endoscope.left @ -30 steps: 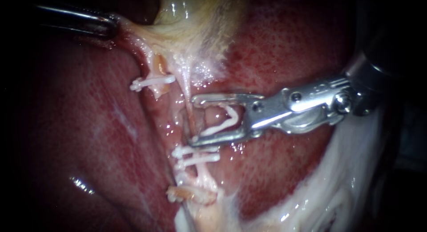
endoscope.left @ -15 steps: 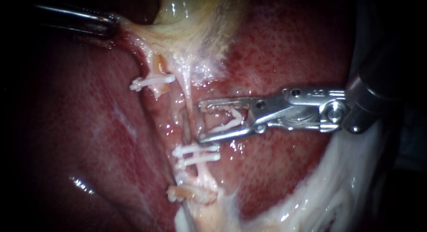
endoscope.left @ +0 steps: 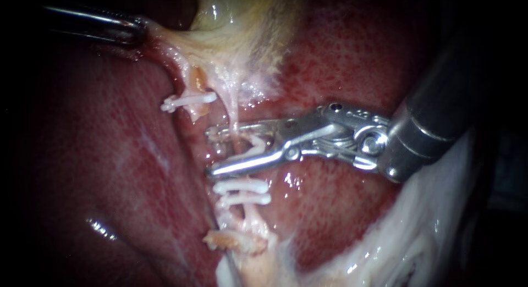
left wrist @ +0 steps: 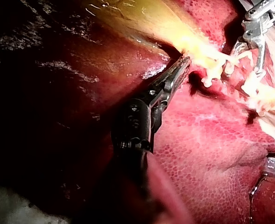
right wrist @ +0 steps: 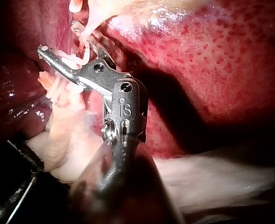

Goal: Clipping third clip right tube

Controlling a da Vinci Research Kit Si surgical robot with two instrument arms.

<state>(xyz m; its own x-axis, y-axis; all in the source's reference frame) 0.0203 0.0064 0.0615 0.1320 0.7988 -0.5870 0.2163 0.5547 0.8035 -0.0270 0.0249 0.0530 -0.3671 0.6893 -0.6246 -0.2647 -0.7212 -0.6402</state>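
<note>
Gripping tissue (endoscope.left: 179, 45), left instrument (endoscope.left: 140, 29) buries its tip (right instrument (endoscope.left: 212, 152) carries clip (endoscope.left: 254, 149)).

Two instruments: left instrument (endoscope.left: 140, 29) and right instrument (endoscope.left: 214, 151). Four white clips: one single clip (endoscope.left: 188, 101) on the left tube (endoscope.left: 196, 81), a pair, upper clip (endoscope.left: 242, 185) and lower clip (endoscope.left: 246, 199), on the right tube (endoscope.left: 235, 114), one open clip (endoscope.left: 254, 149) carried by the right instrument. One gallbladder (endoscope.left: 242, 17), one liver (endoscope.left: 357, 61)

Dark red speckled liver (endoscope.left: 341, 61), pale yellow gallbladder (endoscope.left: 242, 17), white clips (endoscope.left: 242, 186).
</note>
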